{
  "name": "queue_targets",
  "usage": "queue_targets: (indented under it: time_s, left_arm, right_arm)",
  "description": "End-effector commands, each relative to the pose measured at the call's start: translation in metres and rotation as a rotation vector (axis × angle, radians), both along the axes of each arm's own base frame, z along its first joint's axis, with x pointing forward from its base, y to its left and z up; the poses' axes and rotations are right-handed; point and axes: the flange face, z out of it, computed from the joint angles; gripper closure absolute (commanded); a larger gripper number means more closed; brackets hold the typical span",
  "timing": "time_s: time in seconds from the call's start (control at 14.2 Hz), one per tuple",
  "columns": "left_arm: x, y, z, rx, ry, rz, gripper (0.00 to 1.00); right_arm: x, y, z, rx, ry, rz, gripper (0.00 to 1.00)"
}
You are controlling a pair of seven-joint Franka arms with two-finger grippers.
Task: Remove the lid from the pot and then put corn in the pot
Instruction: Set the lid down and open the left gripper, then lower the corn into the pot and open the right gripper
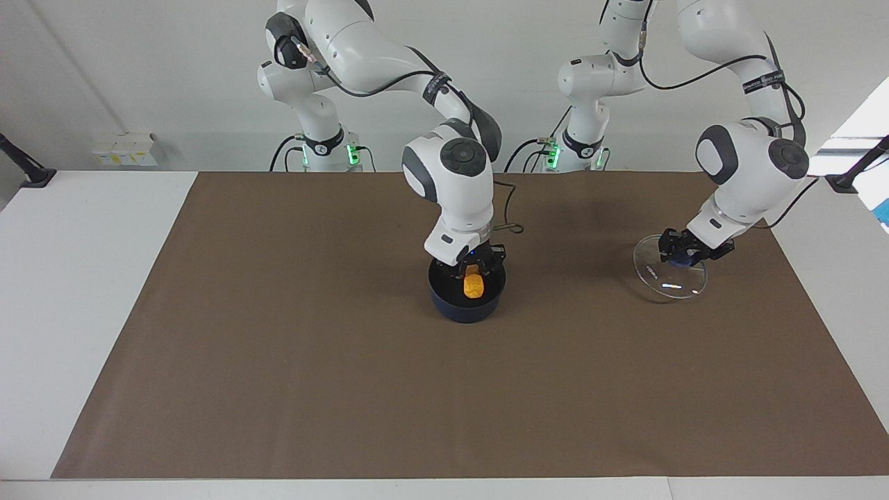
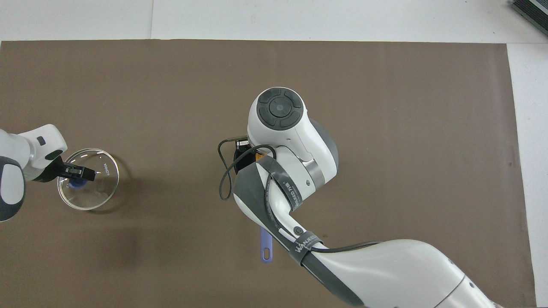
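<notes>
On the lid (image 1: 670, 276), small white lettering runs near the rim; I cannot read it for certain. "WANJE" shows on the strap around my right arm in the overhead view, the remaining letters wrapping out of sight.

My left tool (image 1: 682, 254) is pinched on the lid's blue knob (image 2: 77, 184). It holds the glass disc tilted, low over the brown mat (image 1: 278, 361) toward the left arm's end of the worktop (image 1: 76, 292); whether its lower edge touches the mat I cannot tell.

My right tool (image 1: 474, 267) is pinched on the corn (image 1: 474, 285), which hangs upright inside the pot's (image 1: 453, 309) rim, over its black interior. Whether the cob touches the bottom I cannot tell. No other thing shows in the pot. It stands mid-mat, its blue handle (image 2: 266, 247) pointing toward the robots, mostly under my right arm.
</notes>
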Motion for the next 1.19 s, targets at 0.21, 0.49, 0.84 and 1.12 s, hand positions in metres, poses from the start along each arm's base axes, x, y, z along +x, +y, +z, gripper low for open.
queue_targets:
  time_s: [0.21, 0.49, 0.84, 1.12]
  left_arm:
    - [0.006, 0.016, -0.009, -0.005, -0.044, -0.005, 0.0]
    - [0.026, 0.008, 0.008, 0.002, -0.082, 0.005, 0.0]
    - [0.049, -0.057, 0.055, 0.007, -0.09, 0.067, 0.0]
    - [0.06, -0.086, 0.114, 0.012, -0.071, 0.165, 0.0]
  right_arm:
    - [0.007, 0.0, -0.009, 0.003, -0.016, 0.012, 1.0]
    - [-0.001, -0.002, -0.022, -0.014, 0.004, 0.07, 1.0]
    - [-0.004, -0.006, -0.037, -0.014, 0.013, 0.067, 0.71]
    - [-0.006, -0.007, -0.039, -0.018, 0.018, 0.068, 0.54]
